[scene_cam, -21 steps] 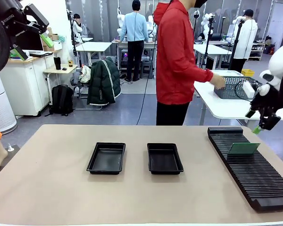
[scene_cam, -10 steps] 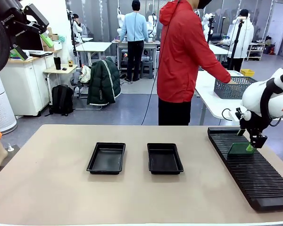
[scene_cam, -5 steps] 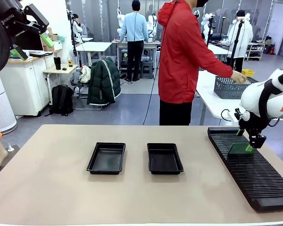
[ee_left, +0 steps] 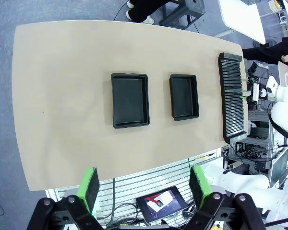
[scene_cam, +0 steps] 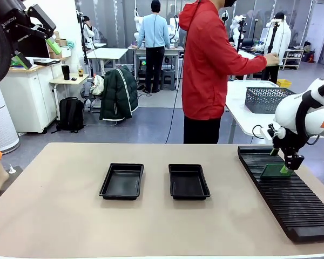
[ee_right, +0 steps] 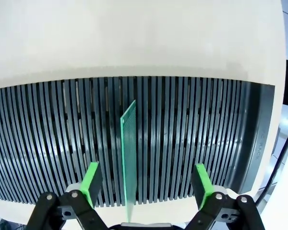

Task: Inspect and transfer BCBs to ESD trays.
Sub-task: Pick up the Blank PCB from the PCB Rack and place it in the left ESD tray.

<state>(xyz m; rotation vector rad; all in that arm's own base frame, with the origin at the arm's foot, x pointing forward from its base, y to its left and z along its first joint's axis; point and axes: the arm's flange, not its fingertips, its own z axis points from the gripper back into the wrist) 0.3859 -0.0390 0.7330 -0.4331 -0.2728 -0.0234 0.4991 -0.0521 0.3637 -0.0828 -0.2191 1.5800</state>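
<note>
One green BCB stands on edge in a slot of the long black rack. My right gripper is down at its right end, open. In the right wrist view the BCB rises edge-on between the right gripper's spread green pads, slightly nearer the left pad, with gaps on both sides. Two empty black ESD trays lie side by side mid-table. My left gripper hangs open high above the table, looking down on both ESD trays.
A person in a red hoodie stands at the far edge, turned right toward a white side table with a grey mesh basket. The slotted rack fills the table's right side. Bare tabletop surrounds the trays.
My right gripper came down from above the rack to the standing board and now holds still there. The person's hand lifted out of the mesh basket.
</note>
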